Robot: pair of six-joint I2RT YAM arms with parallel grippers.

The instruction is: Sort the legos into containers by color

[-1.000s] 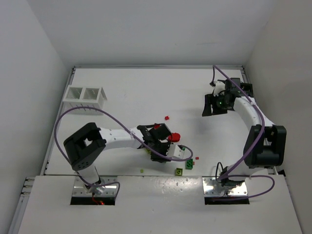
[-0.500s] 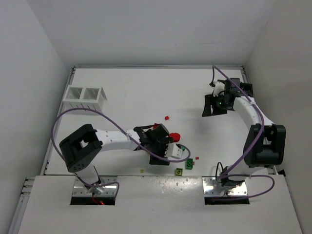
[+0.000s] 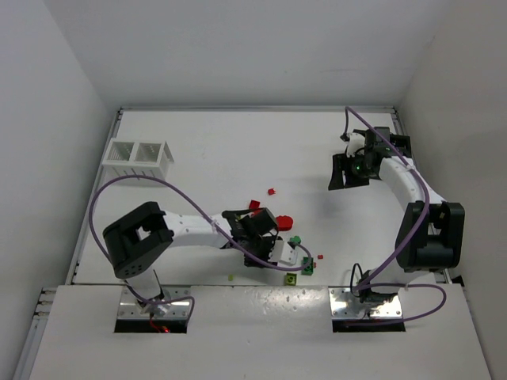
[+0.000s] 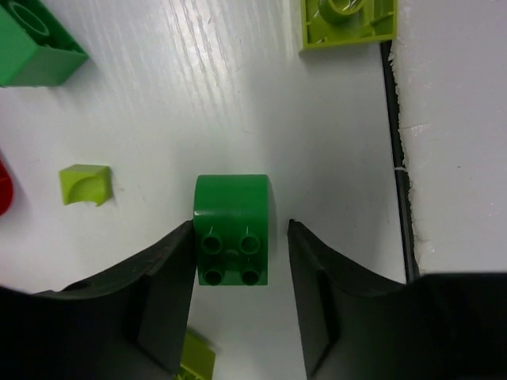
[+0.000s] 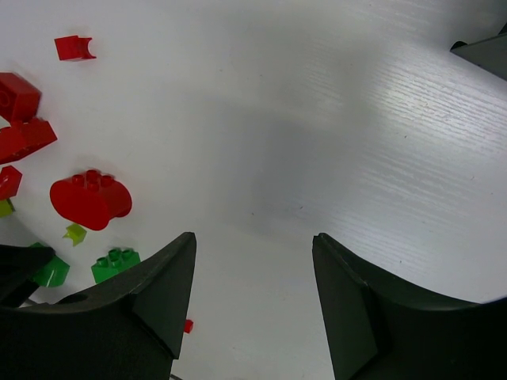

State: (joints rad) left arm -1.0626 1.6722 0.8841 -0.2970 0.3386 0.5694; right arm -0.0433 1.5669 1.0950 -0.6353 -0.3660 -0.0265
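Astride green brick (image 4: pixel 231 229) — L fingers (image 4: pixel 158 305), low.

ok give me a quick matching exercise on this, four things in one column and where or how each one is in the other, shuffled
1 white bin
2 green brick
3 round red piece
4 right pincer

a open, nothing between its fingers
b between the fingers of the left pincer
c far left on the table
d loose, next to small red bricks

Pairs: 1-c, 2-b, 3-d, 4-a
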